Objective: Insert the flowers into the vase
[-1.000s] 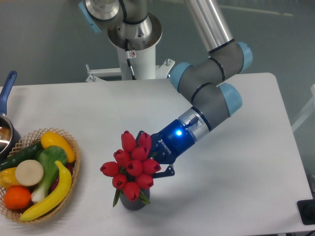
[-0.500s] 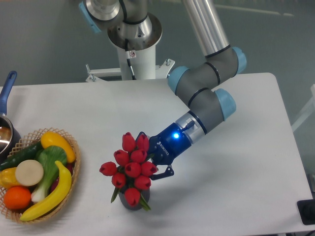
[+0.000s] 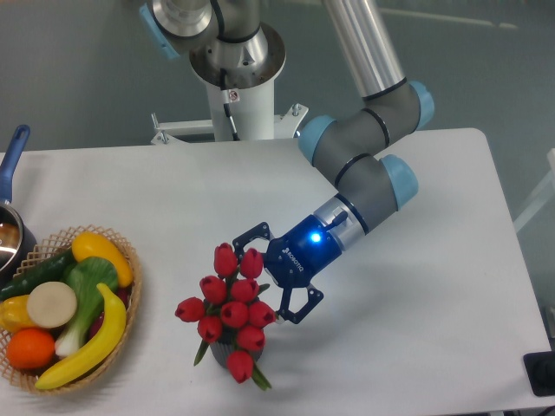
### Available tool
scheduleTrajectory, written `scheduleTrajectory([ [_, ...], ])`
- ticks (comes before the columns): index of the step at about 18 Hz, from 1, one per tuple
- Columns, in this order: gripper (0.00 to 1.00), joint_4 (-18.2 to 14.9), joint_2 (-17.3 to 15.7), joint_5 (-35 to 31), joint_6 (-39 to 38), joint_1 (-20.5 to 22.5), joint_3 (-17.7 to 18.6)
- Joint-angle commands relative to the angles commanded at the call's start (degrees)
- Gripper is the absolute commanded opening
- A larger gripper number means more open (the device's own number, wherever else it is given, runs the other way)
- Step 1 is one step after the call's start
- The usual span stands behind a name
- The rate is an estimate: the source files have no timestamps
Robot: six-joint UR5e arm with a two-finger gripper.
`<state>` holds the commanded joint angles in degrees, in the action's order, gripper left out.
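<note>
The flowers [image 3: 229, 305], a bunch of red tulip buds with green leaves, stand in the dark grey vase [image 3: 222, 354] near the table's front edge. The bunch covers most of the vase; only a bit of its dark side shows under the buds. My gripper [image 3: 270, 273], blue with black fingers, is just right of the bunch. Its fingers are spread wide, one [image 3: 246, 234] above the buds and one [image 3: 300, 308] to their lower right. It holds nothing.
A wicker basket [image 3: 130, 256] at the left holds a banana, an orange, a green leafy vegetable and other produce. A pot with a blue handle [image 3: 12, 154] is at the far left edge. The arm's white base [image 3: 236, 104] stands at the table's back.
The gripper has opened and let go of the flowers. The bunch has dropped a little lower into the vase and now stands on its own.
</note>
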<state>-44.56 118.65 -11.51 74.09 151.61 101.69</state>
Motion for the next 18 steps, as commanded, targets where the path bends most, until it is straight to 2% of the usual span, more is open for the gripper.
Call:
scheduleTrajectory([
  [7, 1.00, 0.09, -2.72, -4.39, -0.35, 4.48, 0.79],
  [10, 1.00, 0.00, -6.14, -5.44, -0.18, 8.43, 2.72],
  [14, 1.00, -0.09, -9.22, -13.78, -0.26, 12.56, 2.90],
  [18, 1.00, -0.09, -10.72, -22.65, -0.35, 15.64, 2.38],
])
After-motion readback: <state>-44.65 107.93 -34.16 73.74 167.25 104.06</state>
